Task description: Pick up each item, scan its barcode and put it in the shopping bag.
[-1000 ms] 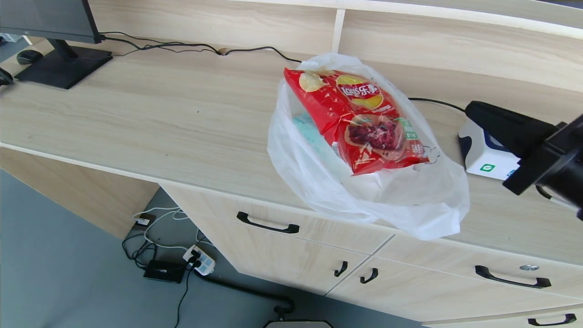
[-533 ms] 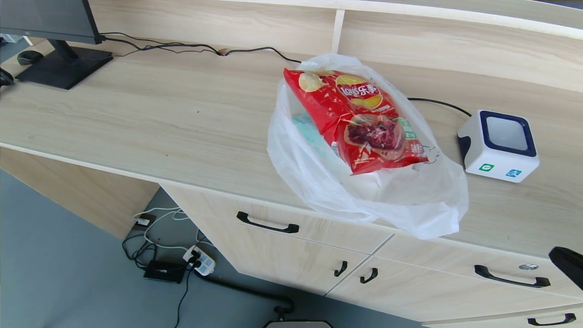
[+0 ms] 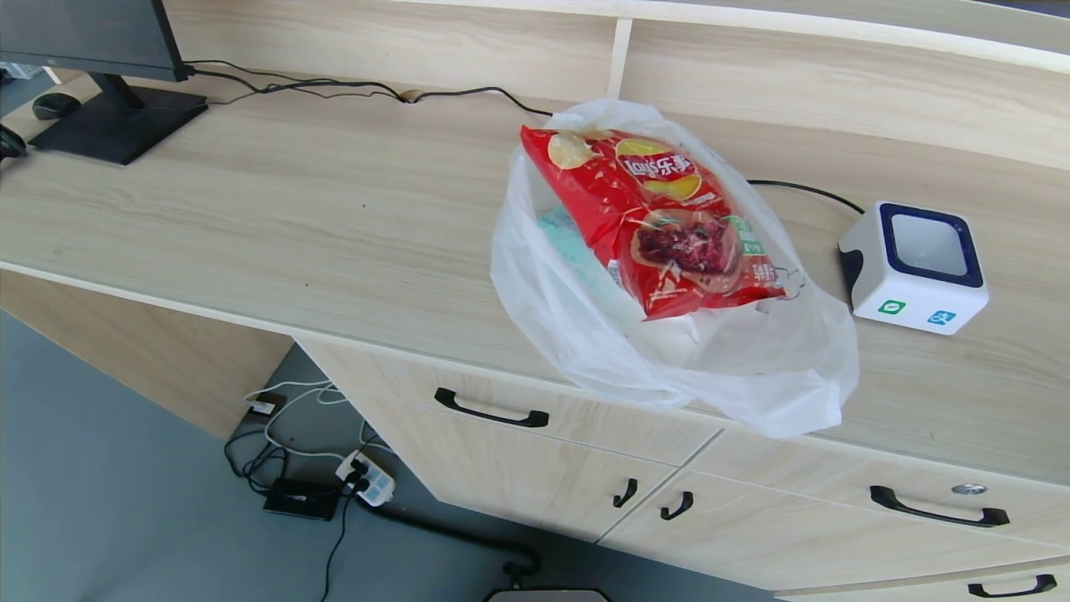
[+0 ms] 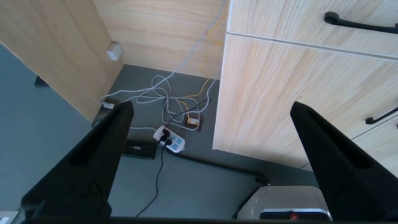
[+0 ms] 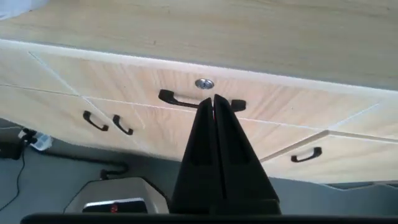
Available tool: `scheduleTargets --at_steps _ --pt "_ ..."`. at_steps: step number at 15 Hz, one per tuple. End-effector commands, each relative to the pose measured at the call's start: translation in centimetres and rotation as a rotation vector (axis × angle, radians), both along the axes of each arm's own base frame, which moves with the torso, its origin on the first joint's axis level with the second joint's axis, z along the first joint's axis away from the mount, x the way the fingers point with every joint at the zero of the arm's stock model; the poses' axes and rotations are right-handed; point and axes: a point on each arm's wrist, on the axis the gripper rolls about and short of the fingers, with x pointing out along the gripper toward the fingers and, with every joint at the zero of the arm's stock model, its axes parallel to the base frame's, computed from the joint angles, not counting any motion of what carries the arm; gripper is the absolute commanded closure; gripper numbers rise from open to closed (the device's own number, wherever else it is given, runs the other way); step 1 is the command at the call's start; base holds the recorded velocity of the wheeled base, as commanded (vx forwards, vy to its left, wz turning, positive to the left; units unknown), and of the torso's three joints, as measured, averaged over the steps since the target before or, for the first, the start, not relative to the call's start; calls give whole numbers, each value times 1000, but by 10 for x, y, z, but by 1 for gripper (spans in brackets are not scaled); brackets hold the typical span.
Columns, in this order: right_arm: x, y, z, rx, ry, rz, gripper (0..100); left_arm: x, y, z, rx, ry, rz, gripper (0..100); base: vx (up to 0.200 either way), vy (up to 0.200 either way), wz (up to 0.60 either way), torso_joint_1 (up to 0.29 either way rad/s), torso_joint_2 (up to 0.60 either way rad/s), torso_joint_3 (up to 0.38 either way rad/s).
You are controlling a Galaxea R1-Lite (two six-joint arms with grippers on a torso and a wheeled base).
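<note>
Fingers: left gripper [image 4: 211,107] spread; right gripper [image 5: 213,99] closed, empty | chips [image 3: 669,221] in shopping bag [image 3: 752,376], well apart

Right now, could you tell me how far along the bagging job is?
Done: the red chip bag sits in the white shopping bag, over a pale teal item. In hand: nothing; the left gripper is open, the right gripper shut, both by the drawers. Left: apparently nothing; every visible item is bagged.

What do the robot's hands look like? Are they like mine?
Not like yours: each has just two fingers. The left gripper and the right gripper are plain black, with smooth fingers, broad at the base and narrowing to a tip. No markings or cables show on them.
</note>
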Motion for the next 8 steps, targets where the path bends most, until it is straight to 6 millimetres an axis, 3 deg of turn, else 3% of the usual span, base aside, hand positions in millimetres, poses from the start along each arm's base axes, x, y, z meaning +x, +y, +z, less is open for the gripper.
scheduleTargets --at_steps 1,3,8 --pt "-20 2 -16 43 -45 -33 100 0 0 0 -1 0 0 0 0 0 0 0 0 0" --pt "-31 5 -42 -32 -98 73 100 0 0 0 -3 2 1 0 0 0 0 0 0 0" --pt "-22 6 -52 -44 -189 133 100 0 0 0 -6 2 1 0 0 0 0 0 0 0"
